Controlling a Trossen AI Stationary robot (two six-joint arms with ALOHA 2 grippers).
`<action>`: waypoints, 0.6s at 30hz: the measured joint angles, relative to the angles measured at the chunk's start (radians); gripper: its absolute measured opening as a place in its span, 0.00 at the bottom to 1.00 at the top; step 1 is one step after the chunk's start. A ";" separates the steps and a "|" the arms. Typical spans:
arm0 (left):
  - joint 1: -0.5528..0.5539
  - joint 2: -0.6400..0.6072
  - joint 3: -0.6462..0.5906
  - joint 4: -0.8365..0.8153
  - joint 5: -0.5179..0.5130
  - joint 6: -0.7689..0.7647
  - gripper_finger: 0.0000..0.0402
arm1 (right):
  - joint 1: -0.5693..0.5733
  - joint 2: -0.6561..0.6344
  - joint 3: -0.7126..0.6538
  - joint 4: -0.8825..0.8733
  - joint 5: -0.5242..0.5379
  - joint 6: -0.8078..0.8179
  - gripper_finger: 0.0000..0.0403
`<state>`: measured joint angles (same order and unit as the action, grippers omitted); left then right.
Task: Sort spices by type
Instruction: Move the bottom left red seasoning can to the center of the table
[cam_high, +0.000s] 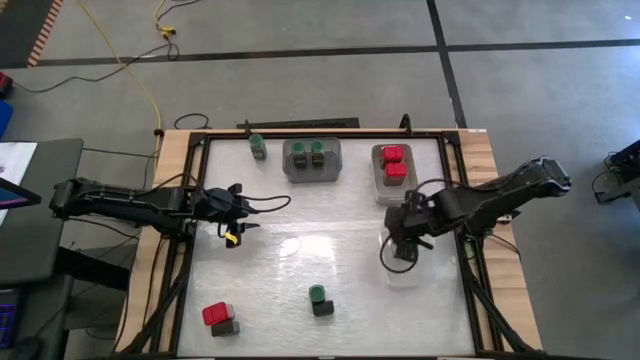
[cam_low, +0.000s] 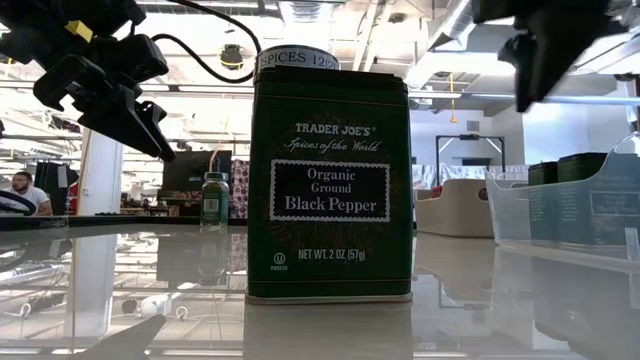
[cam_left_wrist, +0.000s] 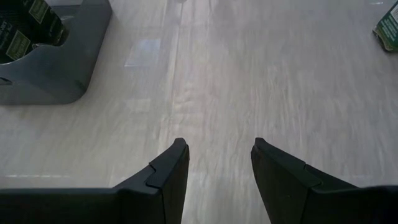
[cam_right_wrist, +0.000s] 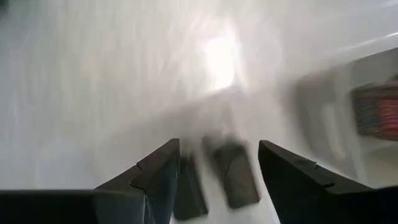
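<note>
- Nearest the low camera stands a dark green black-pepper tin, upright, long axis vertical, label facing the camera; a round-lidded container stands behind it.
- From above, this pair appears as a green-lidded jar just behind a dark block at the near middle of the table.
- Red-topped box stands just behind a second dark block at the near left corner.
- Lone green-lidded jar stands upright at the far edge, left of the trays.
- Grey tray at the far middle holds two green-lidded jars, upright, side by side.
- Clear tray to its right holds two red-topped boxes, one behind the other.
- Left tool hangs above the left-middle of the table, fingers parted to a moderate gap with nothing between them.
- Right tool hangs over the right-middle of the table, just in front of the clear tray; its fingers stand apart and empty.
</note>
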<state>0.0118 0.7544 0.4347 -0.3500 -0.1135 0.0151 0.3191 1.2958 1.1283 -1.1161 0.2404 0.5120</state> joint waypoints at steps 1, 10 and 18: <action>0.000 0.000 0.000 0.000 0.000 0.000 0.42 | 0.012 -0.019 -0.010 0.034 0.057 0.043 0.61; 0.000 0.000 0.000 0.001 0.000 -0.037 0.42 | 0.108 -0.076 -0.197 0.539 0.658 0.247 0.61; 0.000 0.000 0.000 0.006 0.000 -0.167 0.42 | 0.104 0.071 -0.284 0.841 0.708 0.177 0.61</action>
<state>0.0120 0.7540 0.4347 -0.3438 -0.1131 -0.1523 0.4229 1.3671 0.8440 -0.2749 0.9487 0.6889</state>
